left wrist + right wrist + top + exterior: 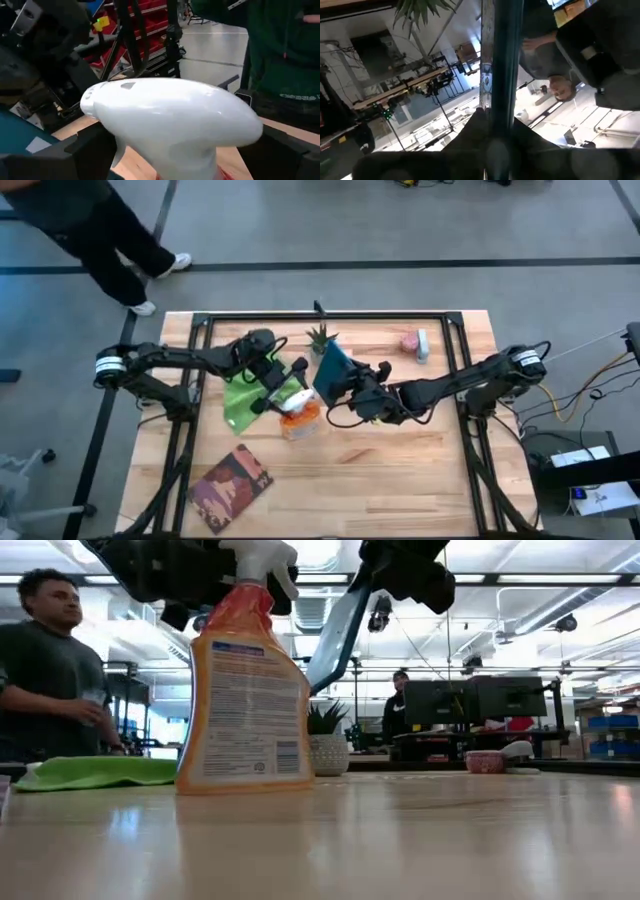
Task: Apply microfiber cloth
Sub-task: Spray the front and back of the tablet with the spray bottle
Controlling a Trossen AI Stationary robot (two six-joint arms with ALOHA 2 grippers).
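While the orange spray bottle (299, 416) has its white head between the open fingers of the left gripper (283, 392), the dark tablet (331, 372) is held tilted off the table, pinched edge-on by the right gripper (352, 383). The microfiber cloth (243, 402) is spread flat on the table just beside and below the left gripper, untouched.

Wood bench (400, 470), L gripper (272, 376) over green cloth (240, 402), R gripper (352, 383) holding tilted tablet (331, 371), orange bottle (298, 418) btwn, plant (320, 337) behind, book (230, 489) near front-left.
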